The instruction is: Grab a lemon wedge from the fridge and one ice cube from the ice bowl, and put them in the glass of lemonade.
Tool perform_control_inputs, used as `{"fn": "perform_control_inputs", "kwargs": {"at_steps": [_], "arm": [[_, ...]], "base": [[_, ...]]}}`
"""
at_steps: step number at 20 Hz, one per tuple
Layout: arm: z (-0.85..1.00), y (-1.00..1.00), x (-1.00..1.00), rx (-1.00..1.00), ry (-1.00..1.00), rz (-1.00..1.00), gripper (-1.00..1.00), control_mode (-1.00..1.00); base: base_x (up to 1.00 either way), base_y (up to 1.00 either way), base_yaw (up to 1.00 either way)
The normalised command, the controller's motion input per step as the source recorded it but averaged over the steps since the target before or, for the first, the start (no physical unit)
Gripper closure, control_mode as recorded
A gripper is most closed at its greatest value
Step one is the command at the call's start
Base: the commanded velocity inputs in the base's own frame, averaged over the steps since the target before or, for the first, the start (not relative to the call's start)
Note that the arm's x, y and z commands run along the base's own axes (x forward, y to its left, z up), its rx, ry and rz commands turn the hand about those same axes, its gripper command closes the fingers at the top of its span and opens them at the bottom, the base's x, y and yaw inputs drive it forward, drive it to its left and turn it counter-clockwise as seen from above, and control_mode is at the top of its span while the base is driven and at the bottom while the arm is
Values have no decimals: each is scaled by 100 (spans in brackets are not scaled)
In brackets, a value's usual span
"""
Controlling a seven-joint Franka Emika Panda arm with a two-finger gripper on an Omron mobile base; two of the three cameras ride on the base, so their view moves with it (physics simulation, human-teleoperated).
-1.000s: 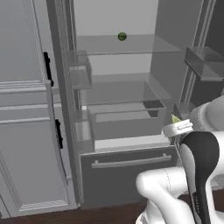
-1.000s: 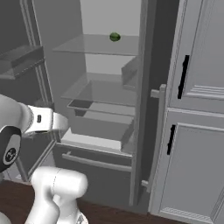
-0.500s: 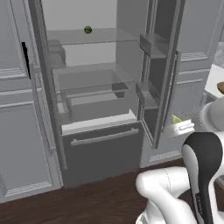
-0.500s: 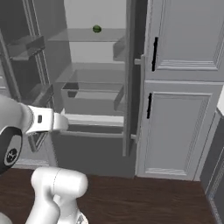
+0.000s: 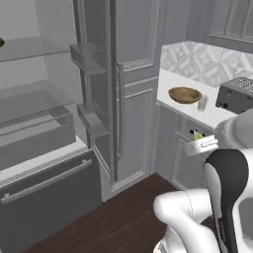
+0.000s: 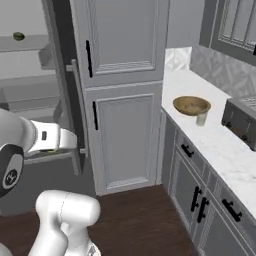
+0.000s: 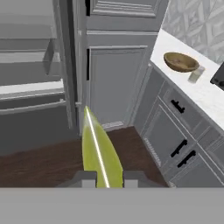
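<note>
Kitchen views had swung right since half a second earlier, a move of the base, not of the things: the open fridge (image 5: 44, 128), then central, now sat at the left edge, and a white counter (image 6: 220, 145) had come into sight. On it stood the ice bowl (image 6: 191, 105) with the glass of lemonade (image 6: 201, 119) just beside it, and a toaster (image 5: 239, 95) farther along. The end effector (image 7: 103, 178) was pinching the lemon wedge (image 7: 99, 153), which rose yellow-green between the two tips in the hand view, as before. A dark green fruit (image 6: 18, 36) lay on an upper fridge shelf.
</note>
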Motion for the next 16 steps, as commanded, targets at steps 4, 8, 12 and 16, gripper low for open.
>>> {"fn": "perform_control_inputs", "kwargs": {"at_steps": [4,8,12,16], "arm": [[0,0,0,0,0,0,100,100],[0,0,0,0,0,0,100,100],[0,0,0,0,0,0,100,100],[0,0,0,0,0,0,100,100]], "base": [[81,-73,-58],[99,-33,-43],[100,3,-20],[100,19,-17]]}}
